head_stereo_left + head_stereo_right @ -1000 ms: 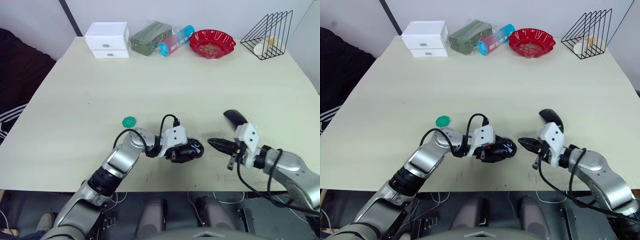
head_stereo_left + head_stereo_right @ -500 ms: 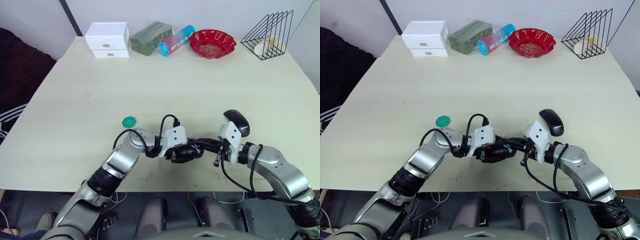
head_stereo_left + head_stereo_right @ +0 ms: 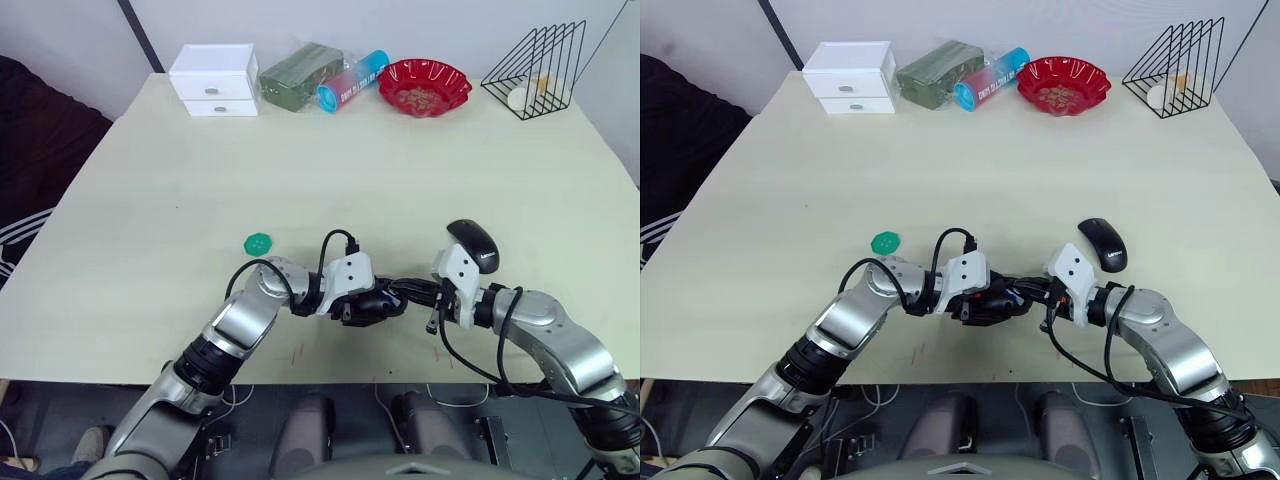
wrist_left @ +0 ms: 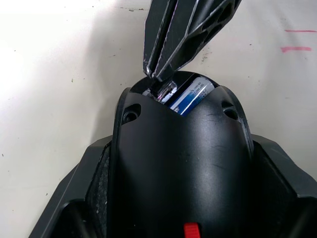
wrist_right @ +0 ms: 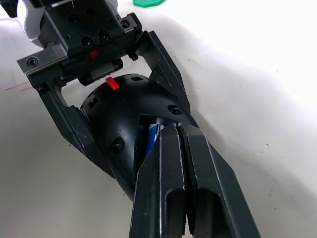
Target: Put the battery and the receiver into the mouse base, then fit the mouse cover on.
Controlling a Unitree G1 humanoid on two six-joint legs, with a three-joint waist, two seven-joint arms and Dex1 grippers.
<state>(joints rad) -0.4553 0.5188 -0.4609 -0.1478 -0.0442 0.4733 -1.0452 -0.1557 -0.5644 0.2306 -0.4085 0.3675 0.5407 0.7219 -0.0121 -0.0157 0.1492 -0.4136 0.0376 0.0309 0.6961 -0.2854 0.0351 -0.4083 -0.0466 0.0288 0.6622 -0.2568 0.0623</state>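
- Left gripper (image 3: 385, 301) is clamped on the mouse base (image 5: 131, 124), one black finger (image 5: 67, 124) on each flank of the body, which sits low on the table (image 3: 300, 160) near the front edge.
- Mouse base is hollow side up. A blue-and-silver battery (image 4: 190, 94) lies in the open compartment at the end that faces the right arm.
- A small red patch (image 5: 113, 83) shows on the base at the end nearest the left wrist.
- Right gripper (image 5: 171, 131) points at the left gripper, tip to tip across the base. Its two fingers are pressed together with no gap visible between them.
- The closed fingertips reach into the compartment mouth, touching or just above the battery; in the left wrist view a small silvery piece (image 4: 163, 89) sits at the tips. Whether it is pinched between them, I cannot tell.
- Mouse cover (image 3: 1103, 243) lies by itself on the table, beyond the right wrist and on its outer side, apart from both grippers and from the base.
- A green round cap (image 3: 259, 242) lies on the table on the left arm's side, a little farther from the front edge than the left gripper, touching nothing.
- Far edge of the table: white drawer box (image 3: 214, 78), green packet (image 3: 299, 73), blue tube (image 3: 352, 81), red bowl (image 3: 424, 85), black wire rack (image 3: 536, 68).
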